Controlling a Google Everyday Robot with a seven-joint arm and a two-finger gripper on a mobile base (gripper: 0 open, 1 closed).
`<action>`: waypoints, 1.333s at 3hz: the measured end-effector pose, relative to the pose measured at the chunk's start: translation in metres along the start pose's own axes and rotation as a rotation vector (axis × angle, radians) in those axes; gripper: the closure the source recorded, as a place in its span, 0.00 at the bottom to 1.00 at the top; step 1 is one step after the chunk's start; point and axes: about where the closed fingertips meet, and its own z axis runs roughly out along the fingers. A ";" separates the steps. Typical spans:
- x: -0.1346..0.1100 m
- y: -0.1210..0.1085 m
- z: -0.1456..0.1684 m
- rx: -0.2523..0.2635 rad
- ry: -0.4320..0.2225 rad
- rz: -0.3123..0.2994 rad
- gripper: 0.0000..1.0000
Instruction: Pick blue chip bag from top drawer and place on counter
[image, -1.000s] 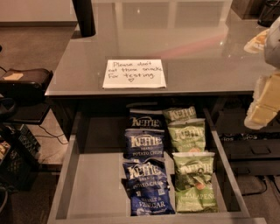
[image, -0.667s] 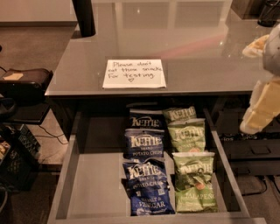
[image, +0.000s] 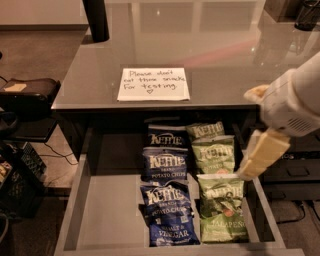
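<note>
The blue chip bag (image: 170, 215), dark blue with white "Salt & Vinegar" lettering, lies flat at the front of the open top drawer (image: 107, 200), right of its middle. Two other blue Kettle bags (image: 165, 164) lie behind it. Three green jalapeno bags (image: 222, 207) lie in a column to its right. My gripper (image: 248, 173), cream-coloured on a white arm, points down over the drawer's right side, above the front green bag's top right corner and to the right of the blue chip bag. It holds nothing that I can see. The glossy grey counter (image: 210, 45) bears a white handwritten note (image: 154, 84).
A black post (image: 96, 20) stands at the counter's far left corner. A dark object (image: 307, 12) sits at its far right. A black box (image: 27, 95) and black crates (image: 15, 190) stand on the floor to the left of the drawer.
The arm has moved left and down, from beside the counter's right edge to over the drawer's right side. The bags have not moved.
</note>
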 end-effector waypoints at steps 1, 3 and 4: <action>-0.002 0.015 0.041 -0.049 -0.023 -0.006 0.00; -0.007 0.036 0.093 -0.126 -0.032 -0.020 0.00; -0.002 0.046 0.120 -0.143 -0.010 -0.047 0.00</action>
